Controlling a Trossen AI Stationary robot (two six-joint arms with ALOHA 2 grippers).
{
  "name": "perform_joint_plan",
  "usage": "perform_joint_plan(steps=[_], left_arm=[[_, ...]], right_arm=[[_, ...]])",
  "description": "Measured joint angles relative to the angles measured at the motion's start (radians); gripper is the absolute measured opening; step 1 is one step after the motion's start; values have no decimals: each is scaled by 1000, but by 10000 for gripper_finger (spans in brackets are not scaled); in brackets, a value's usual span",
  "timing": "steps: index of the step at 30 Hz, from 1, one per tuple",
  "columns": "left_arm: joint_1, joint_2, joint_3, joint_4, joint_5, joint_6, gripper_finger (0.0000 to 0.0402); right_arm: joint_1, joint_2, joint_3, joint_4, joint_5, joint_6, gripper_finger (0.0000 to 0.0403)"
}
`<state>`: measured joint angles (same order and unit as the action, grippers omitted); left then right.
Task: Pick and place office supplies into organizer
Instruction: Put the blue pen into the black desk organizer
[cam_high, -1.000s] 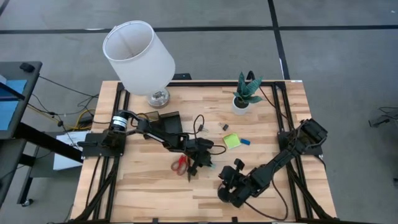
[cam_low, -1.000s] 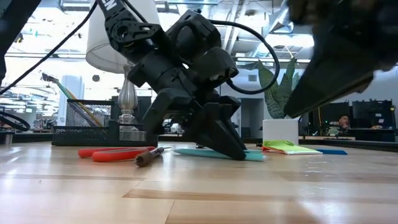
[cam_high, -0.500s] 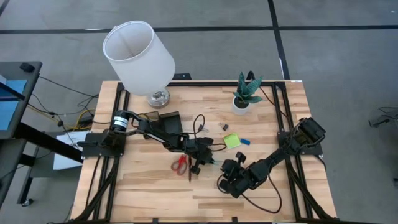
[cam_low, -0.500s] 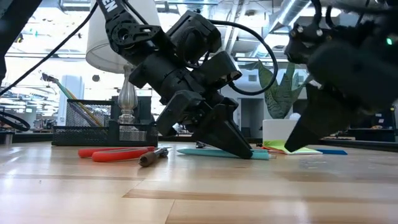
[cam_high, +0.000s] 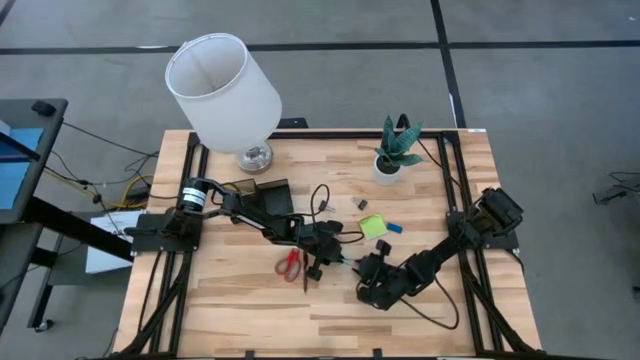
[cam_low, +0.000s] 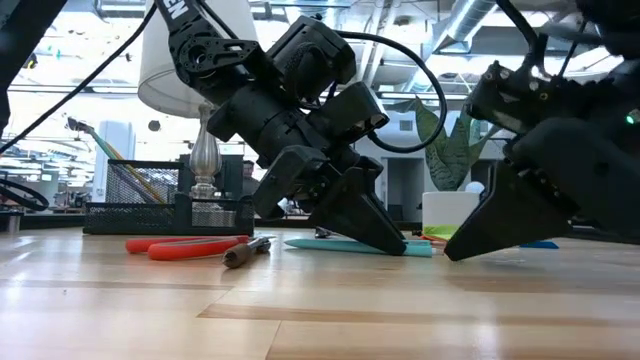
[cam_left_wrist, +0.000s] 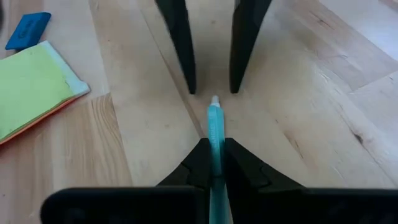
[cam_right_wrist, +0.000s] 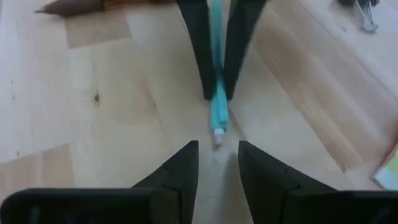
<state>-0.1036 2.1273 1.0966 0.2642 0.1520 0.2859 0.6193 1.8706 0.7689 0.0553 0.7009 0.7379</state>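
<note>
No writing shows; left tool clamps light blue pen.

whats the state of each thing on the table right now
left gripper: shut on the light blue pen
light blue pen: lying on the table, held
right gripper: open, facing the pen tip
red-handled scissors: lying flat, untouched
sticky-note pad: flat on the table
organizer: on the table behind the scissors

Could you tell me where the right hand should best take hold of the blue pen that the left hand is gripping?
Grip the pen at its free tip end, coming head-on along its length. It lies flat, the left hand covers the rest, and the open right hand already faces that tip.
</note>
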Motion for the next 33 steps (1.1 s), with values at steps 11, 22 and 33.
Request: perform_joint_plan(steps=[11, 22, 33], left_arm=[[0, 1, -2, 17, 0, 2, 15], [-1, 2, 0, 9, -2, 1, 15], [-1, 2, 0, 9, -4, 1, 16]], right_arm=[[-42, 9, -20, 84, -22, -62, 107], [-16, 88, -12, 130, -1, -8, 107], [46, 82, -13, 56, 51, 74, 107]])
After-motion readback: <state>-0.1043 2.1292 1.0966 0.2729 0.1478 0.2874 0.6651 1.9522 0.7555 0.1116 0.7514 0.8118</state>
